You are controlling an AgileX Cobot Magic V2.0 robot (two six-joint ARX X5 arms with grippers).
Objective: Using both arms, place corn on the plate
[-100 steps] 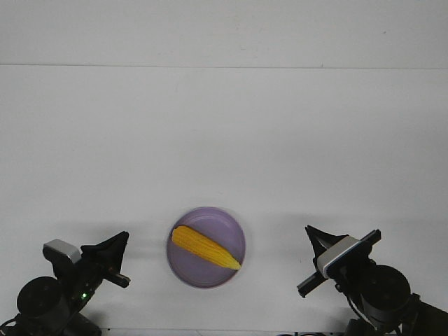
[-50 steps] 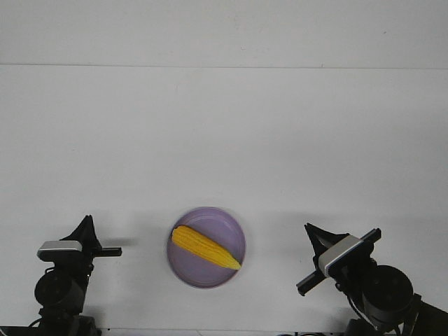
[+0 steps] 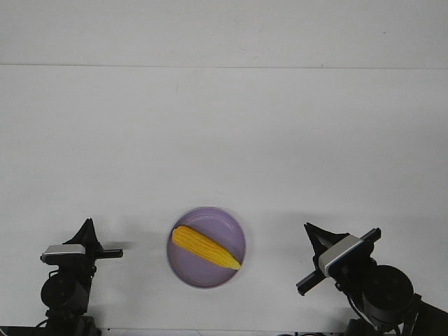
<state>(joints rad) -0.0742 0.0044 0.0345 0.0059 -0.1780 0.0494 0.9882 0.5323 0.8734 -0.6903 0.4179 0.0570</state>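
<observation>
The yellow-orange corn [image 3: 205, 248] lies diagonally on the lavender plate [image 3: 210, 213], thick end at the left and pale tip toward the right rim. The plate sits near the table's front edge, between the arms. My left gripper [image 3: 89, 224] is drawn back at the front left, well clear of the plate, and points away over the table. My right gripper [image 3: 308, 227] is drawn back at the front right, also clear of the plate. Each gripper shows as a single black point with no gap and holds nothing.
The white table [image 3: 224, 140] stretches back to a white wall. A silver-grey block sits on each wrist, on the left [image 3: 61, 250] and on the right [image 3: 339, 254]. Nothing else lies on the table.
My left arm has swung from pointing toward the plate to pointing straight away, pulling back to the left and a little lower. The right arm, corn and plate have not moved.
</observation>
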